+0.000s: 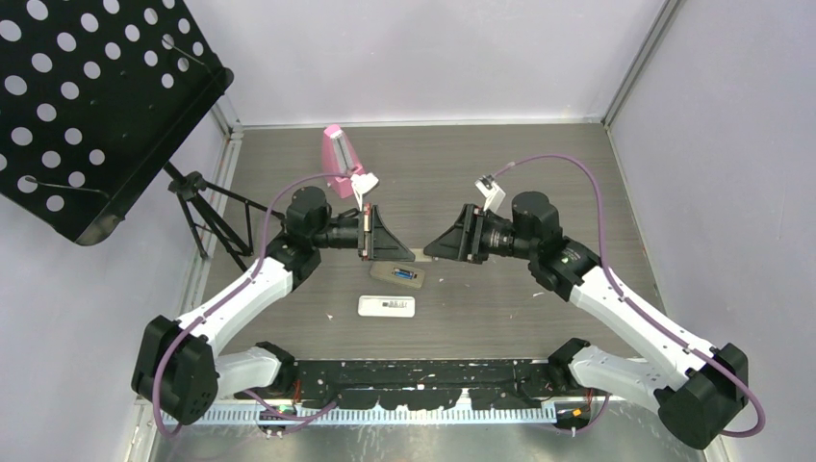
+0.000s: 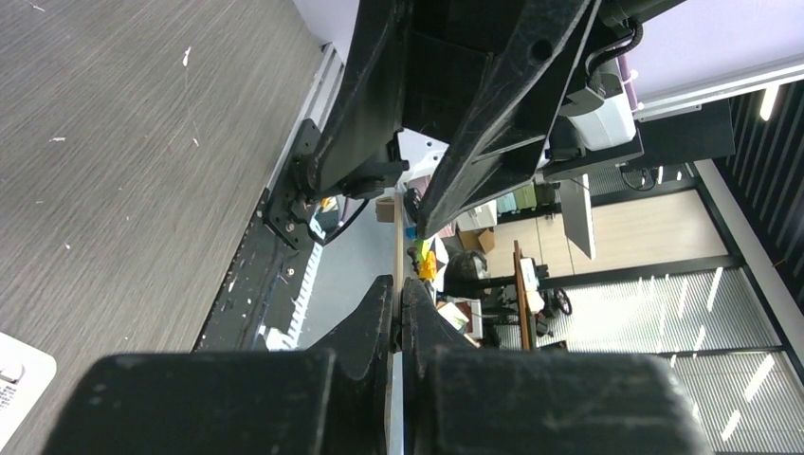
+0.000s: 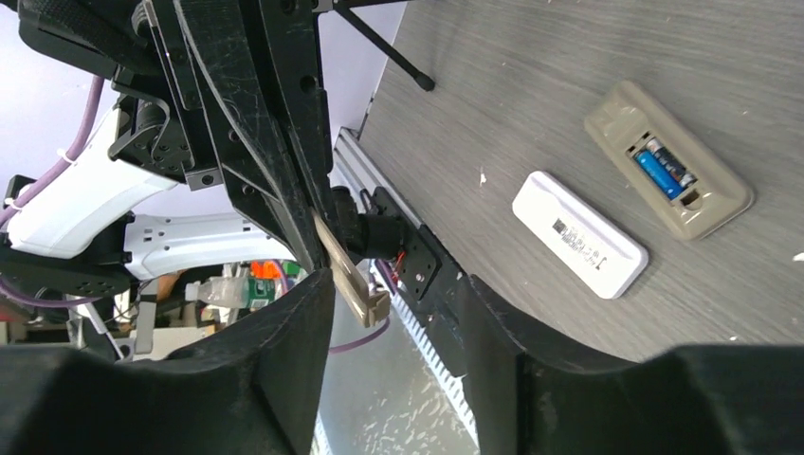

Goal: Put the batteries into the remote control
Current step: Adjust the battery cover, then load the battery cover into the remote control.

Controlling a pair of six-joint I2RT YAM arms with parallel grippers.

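Batteries (image 3: 662,169) — slim cylinders, boxy beige remote (image 3: 621,116)

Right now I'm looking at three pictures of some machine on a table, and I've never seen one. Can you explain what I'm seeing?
It is two robot arms bolted to a table, each ending in a two-finger gripper. The wide picture looks down from above; the other two come from a camera on each wrist. On the table lie a white remote and a beige remote, its compartment open with batteries inside, one of them blue. The left gripper pinches a thin beige strip, probably the battery cover. The right gripper is open, facing it.
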